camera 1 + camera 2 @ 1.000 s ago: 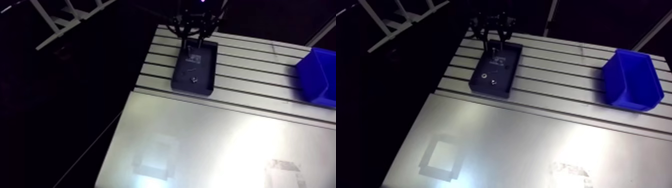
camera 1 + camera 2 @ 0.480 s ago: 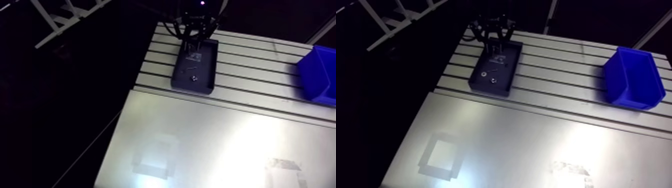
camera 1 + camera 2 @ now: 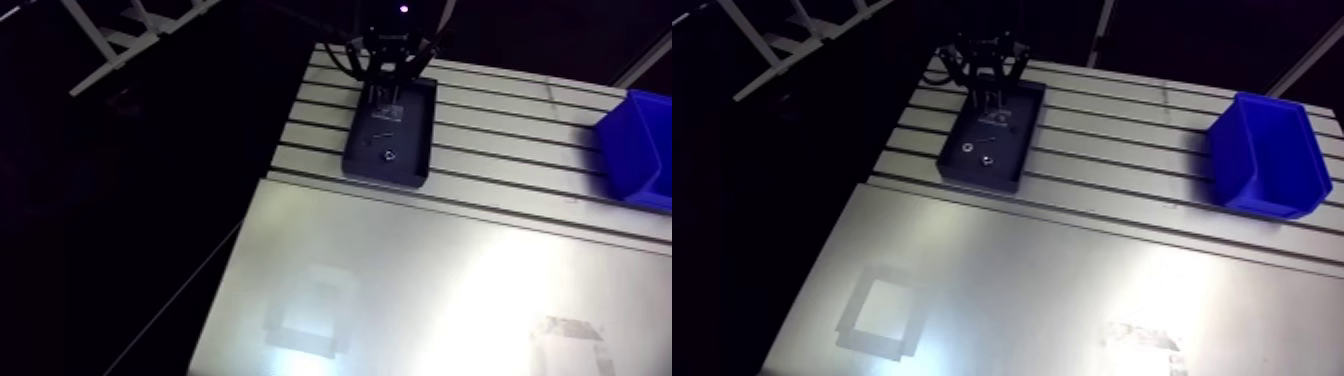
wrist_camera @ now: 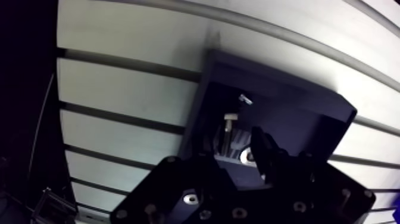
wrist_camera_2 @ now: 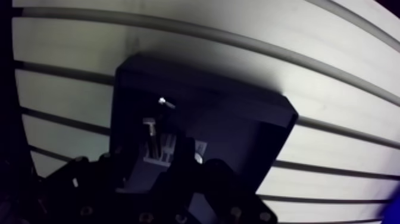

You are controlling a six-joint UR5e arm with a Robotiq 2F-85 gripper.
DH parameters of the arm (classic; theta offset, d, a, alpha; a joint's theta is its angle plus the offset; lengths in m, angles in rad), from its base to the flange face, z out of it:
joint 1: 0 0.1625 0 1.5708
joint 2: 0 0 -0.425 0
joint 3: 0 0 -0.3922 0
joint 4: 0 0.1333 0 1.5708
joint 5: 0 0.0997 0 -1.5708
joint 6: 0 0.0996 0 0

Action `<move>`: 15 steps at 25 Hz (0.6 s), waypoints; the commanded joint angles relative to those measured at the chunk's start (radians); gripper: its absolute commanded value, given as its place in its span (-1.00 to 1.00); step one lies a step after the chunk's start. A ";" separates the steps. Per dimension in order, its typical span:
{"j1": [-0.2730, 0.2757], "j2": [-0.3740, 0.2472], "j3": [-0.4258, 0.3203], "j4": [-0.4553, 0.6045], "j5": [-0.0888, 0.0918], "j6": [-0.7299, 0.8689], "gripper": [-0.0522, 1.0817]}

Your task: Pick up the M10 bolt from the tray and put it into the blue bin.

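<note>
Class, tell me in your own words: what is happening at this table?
The robot's gripper hangs down into the black tray on the slotted table, just over a bolt. The bolt is in the tray, not yet lifted. The blue bin stands apart, farther along the table, and looks empty.

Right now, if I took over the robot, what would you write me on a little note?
Gripper: open, low over one end of the black tray, fingers on either side of the bolt, not yet squeezing it.
Blue bin: on the table away from the tray, no bolt seen inside.
Done: gripper lined up on the bolt.
Left: shut on it, lift, carry it to the bin, let go.
</note>
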 commanded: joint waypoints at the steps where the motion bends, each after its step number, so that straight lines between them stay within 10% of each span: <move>1: 0.000 0.001 0.001 0.000 0.000 0.000 0.09; 15: 0.000 0.005 0.004 -0.028 0.001 0.000 0.30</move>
